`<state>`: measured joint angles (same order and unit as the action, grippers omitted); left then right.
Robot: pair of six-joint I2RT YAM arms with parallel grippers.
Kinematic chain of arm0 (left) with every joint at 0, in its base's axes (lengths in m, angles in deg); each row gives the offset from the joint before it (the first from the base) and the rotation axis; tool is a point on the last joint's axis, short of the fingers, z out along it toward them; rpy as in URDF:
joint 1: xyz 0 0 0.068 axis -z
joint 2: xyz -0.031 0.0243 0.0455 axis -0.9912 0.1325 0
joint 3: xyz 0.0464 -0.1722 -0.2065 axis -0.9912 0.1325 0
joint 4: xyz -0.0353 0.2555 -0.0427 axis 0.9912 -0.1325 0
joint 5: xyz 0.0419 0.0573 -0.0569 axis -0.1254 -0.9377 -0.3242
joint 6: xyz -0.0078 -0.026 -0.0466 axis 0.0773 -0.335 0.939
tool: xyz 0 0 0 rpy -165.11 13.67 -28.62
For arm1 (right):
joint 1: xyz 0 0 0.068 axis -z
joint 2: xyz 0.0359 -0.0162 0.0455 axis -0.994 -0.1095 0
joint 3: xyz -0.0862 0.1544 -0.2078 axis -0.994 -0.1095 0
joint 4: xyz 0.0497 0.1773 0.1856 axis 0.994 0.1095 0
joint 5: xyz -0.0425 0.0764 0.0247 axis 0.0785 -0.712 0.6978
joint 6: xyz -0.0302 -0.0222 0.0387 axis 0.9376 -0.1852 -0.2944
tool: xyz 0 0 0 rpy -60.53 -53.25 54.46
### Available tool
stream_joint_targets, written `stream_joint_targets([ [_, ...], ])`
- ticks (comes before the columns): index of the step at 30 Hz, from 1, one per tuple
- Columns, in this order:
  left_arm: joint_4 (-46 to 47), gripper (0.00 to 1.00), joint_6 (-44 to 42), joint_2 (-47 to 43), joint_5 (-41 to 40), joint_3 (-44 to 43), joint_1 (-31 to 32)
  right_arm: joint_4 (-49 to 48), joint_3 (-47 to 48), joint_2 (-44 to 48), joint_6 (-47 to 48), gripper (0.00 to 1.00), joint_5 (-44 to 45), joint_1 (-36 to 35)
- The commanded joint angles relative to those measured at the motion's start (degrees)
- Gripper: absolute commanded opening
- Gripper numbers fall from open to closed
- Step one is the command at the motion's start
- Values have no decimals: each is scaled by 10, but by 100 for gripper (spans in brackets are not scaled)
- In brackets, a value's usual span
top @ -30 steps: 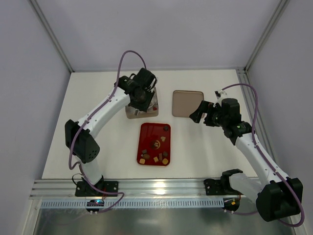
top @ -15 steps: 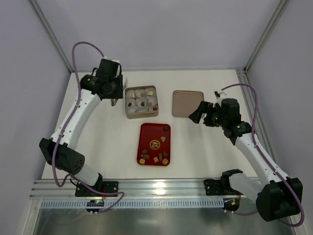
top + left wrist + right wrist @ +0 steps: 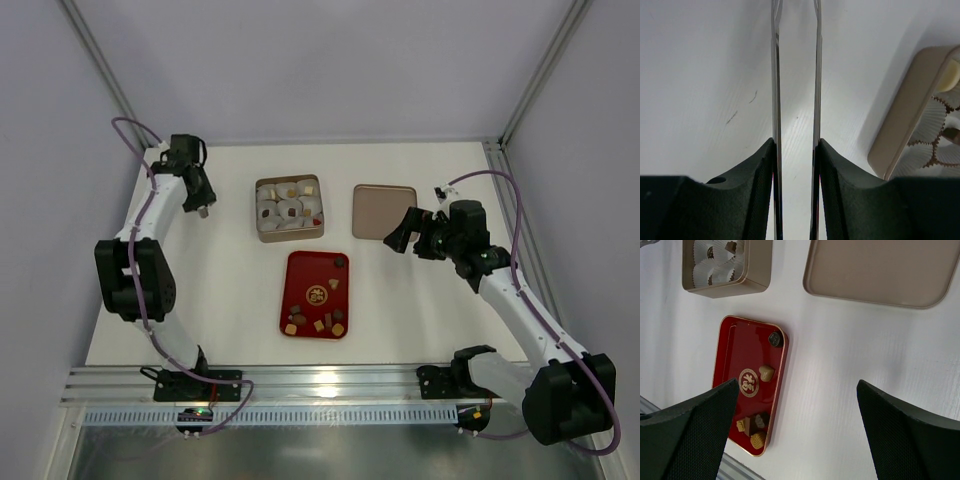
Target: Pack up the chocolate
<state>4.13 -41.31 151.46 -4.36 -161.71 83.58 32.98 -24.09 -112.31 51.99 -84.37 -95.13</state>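
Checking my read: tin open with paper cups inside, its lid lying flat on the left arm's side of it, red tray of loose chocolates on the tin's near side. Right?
Not quite: the top external view shows the lid lying flat on the right arm's side of the tin. The rest holds: tin open with paper cups inside, red tray of loose chocolates on the tin's near side.

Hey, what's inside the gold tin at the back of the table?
The tin holds whitish crinkled paper cups, a few with a chocolate in them. Anything beneath the cups is covered, and the exact count is too small to tell.
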Motion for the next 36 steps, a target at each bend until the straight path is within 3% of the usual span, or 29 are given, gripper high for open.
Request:
stream_joint_targets([
  [1, 77, 39, 15, 18, 12, 3, -10, -17, 26, -3, -4, 100, -7, -2],
  [22, 94, 66, 23, 164, 50, 48, -53, -29, -13, -16, -2, 100, -8, -3],
  [29, 81, 78, 30, 150, 52, 42, -54, -28, -10, -24, -7, 100, -3, -4],
  [36, 51, 86, 40, 57, 61, 26, -53, 6, 36, -52, -15, 100, 33, -4],
])
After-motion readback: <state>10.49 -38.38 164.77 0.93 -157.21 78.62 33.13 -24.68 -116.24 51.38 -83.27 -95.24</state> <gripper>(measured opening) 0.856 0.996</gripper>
